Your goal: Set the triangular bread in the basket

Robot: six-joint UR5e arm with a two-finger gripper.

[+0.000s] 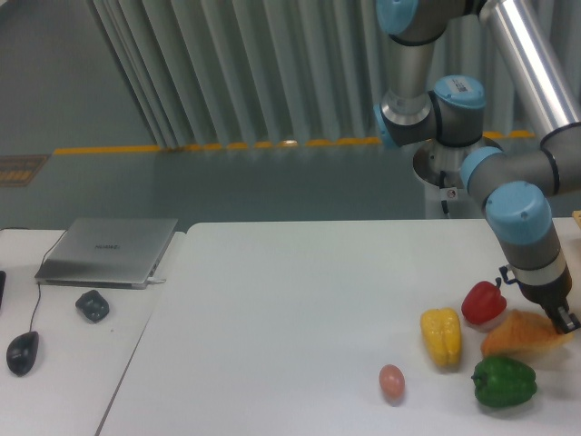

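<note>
My fingers (565,320) at right end of triangular bread (519,334); grip state unclear, cropped by frame edge. Bread likely light, soft crust: pinch thick middle gently.

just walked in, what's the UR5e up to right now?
The arm has its gripper down at the triangular bread near the table's right edge, between the red pepper and the green pepper. Whether the jaws are closed on it can't be made out. A yellow pepper and an egg sit nearby. No basket is in view.
</note>
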